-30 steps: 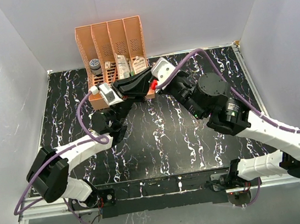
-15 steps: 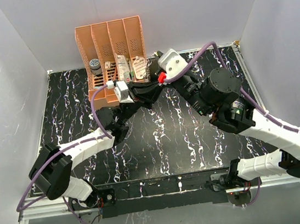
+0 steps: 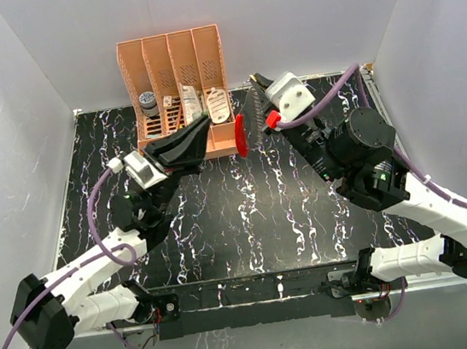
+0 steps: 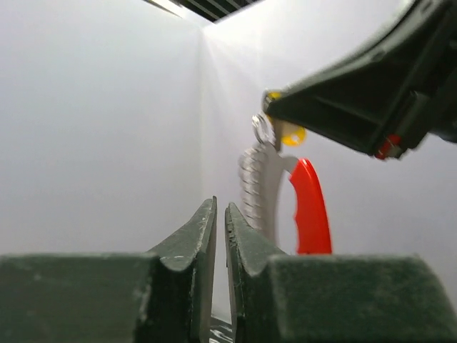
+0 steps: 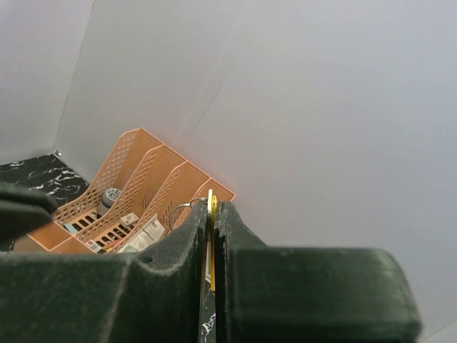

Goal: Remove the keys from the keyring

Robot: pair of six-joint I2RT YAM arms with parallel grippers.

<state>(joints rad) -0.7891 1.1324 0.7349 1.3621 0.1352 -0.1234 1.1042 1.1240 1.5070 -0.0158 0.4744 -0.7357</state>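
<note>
The work is at the separating step. The right hand (image 5: pixel 213 207) is clamped on 1 small yellow key (image 5: pixel 212 246), pinched flat between its fingers and held in the air over the far middle of the worktop (image 3: pixel 248 216). In the left wrist view the thin wire keyring (image 4: pixel 261 130) sits right against that key, so I judge the key to be threaded on it and not yet free. From the keyring hang a metal coil (image 4: pixel 251 187) and the red-and-white tag (image 4: pixel 311 211), which the top camera sees edge-on as a red sliver just right of the rack (image 3: pixel 170 54).

The left hand (image 4: pixel 220 211) is narrow, its fingers almost touching with only a slit between them, and it holds nothing. It is apart from the hanging bunch, to the left of it and pointing toward it.

The next move probably falls to the left hand. It would need to widen, close in on the dangling bunch and take hold of the keyring or the tag, so the 2 hands can work the key round the wire and off. The wire is thin and the tag hangs loose, so the aim must be fine and the hanging parts may swing on contact.

The worktop is black with white veining. Plain white walls (image 3: pixel 281 13) close it in on 3 sides. The orange rack, with 4 slots holding small items, stands against the far wall.
</note>
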